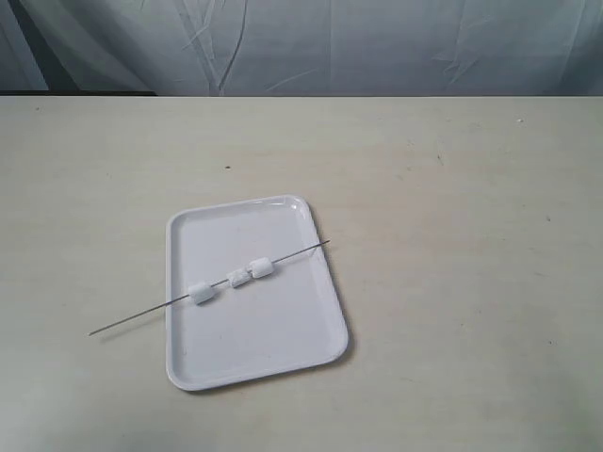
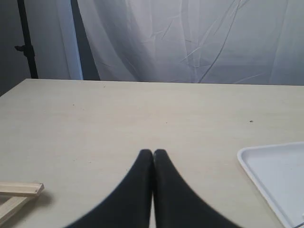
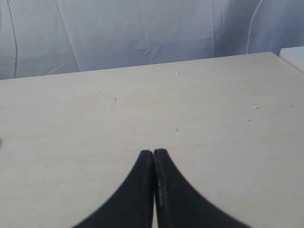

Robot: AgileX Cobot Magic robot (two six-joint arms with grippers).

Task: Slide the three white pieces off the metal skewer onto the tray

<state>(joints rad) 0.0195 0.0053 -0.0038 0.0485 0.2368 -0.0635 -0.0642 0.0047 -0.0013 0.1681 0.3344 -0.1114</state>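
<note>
A flat white tray [image 1: 283,353] lies on the pale table in the exterior view. Across it rests a thin metal skewer [image 1: 132,320], one end sticking out past the tray's left rim onto the table. Three small white pieces are threaded on it: one [image 1: 203,294], one [image 1: 239,278] and one [image 1: 261,267]. Neither arm shows in the exterior view. My left gripper [image 2: 153,152] is shut and empty above bare table, with a corner of the tray [image 2: 273,173] off to one side. My right gripper [image 3: 153,152] is shut and empty over bare table too.
Light wooden sticks [image 2: 19,192] lie on the table at the edge of the left wrist view. A white object's corner [image 3: 293,57] shows at the edge of the right wrist view. A pale cloth backdrop [image 1: 301,42] hangs behind the table's far edge.
</note>
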